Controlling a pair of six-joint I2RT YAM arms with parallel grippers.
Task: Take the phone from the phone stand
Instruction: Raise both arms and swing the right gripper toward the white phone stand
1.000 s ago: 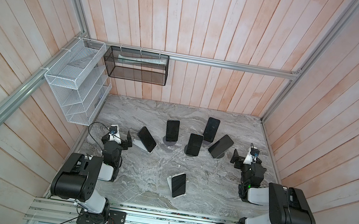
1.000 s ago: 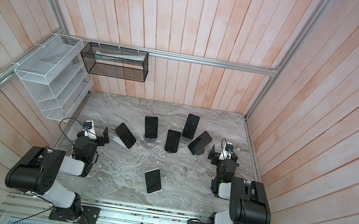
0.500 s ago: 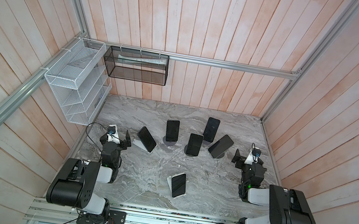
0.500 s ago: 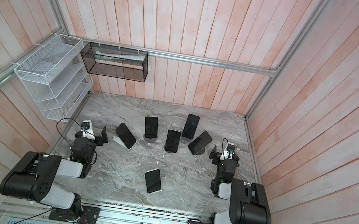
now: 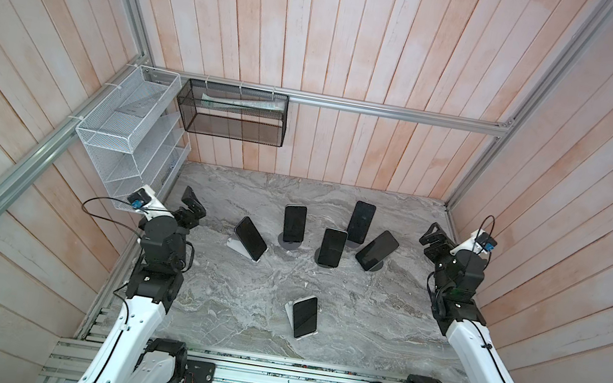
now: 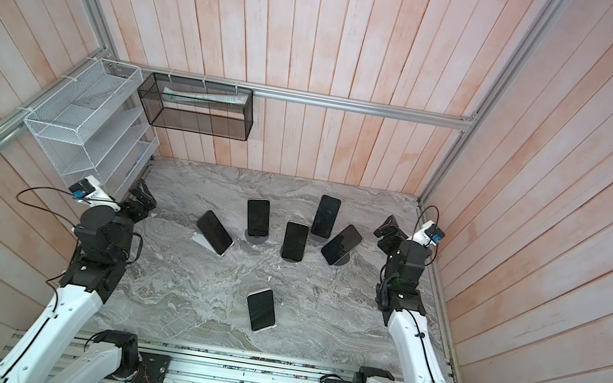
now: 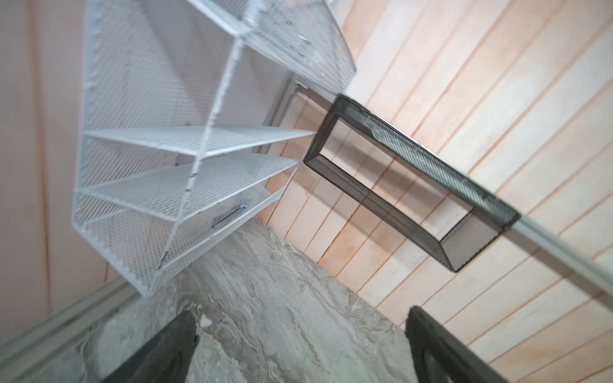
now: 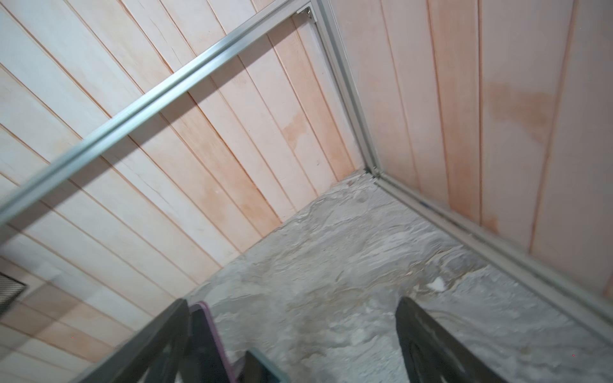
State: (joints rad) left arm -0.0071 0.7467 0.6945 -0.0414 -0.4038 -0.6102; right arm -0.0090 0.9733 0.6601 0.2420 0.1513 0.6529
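Note:
Several dark-screened phones stand on phone stands on the marble table in both top views. One phone [image 5: 251, 237] leans on a white stand [image 5: 232, 242] at the left. Another phone [image 5: 304, 317] stands alone near the front. My left gripper [image 5: 191, 205] hovers open at the table's left edge, apart from every phone. My right gripper [image 5: 433, 241] hovers open at the right edge, nearest the tilted phone [image 5: 376, 250]. In the right wrist view the gripper [image 8: 292, 338] holds nothing, and a pink-rimmed phone [image 8: 212, 338] shows beside one finger. The left wrist view's gripper [image 7: 298, 348] frames only bare marble.
A white mesh rack [image 5: 124, 137] hangs on the left wall close to my left gripper. A black mesh basket [image 5: 233, 113] hangs on the back wall. Wooden walls and aluminium rails enclose the table [image 5: 237, 294] on three sides.
Both arms have unfolded and risen, carrying the grippers up and slightly toward the back wall. Both grippers stay open. The phones have not moved.

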